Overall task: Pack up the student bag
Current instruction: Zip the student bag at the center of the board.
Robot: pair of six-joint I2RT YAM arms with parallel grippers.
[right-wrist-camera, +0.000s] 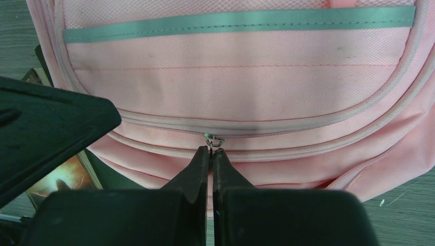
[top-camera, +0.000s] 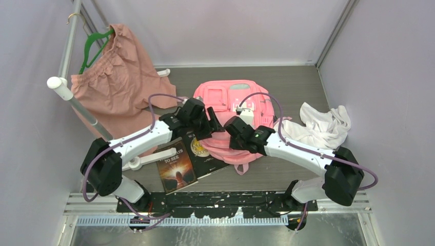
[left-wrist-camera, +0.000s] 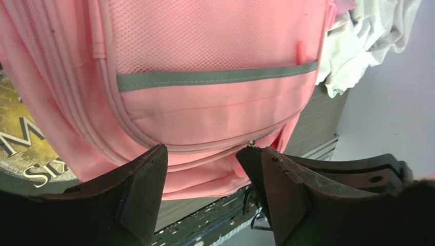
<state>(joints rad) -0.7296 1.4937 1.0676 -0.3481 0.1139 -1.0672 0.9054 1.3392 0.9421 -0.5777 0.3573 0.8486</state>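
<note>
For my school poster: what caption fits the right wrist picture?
Right gripper pinches the zipper pull on the pink student bag.

The bright pink bag (top-camera: 225, 97) lies flat on the table (top-camera: 302, 82), grey-trimmed mesh pocket facing up, zipper pull (right-wrist-camera: 213, 138) at its near edge.

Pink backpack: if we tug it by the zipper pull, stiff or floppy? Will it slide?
Probably floppy: the student bag is soft, creased fabric, so it likely bunches toward the right gripper, shut on the zipper pull. It lies flat, so probably light and apt to slide; the open left gripper holds nothing.
</note>
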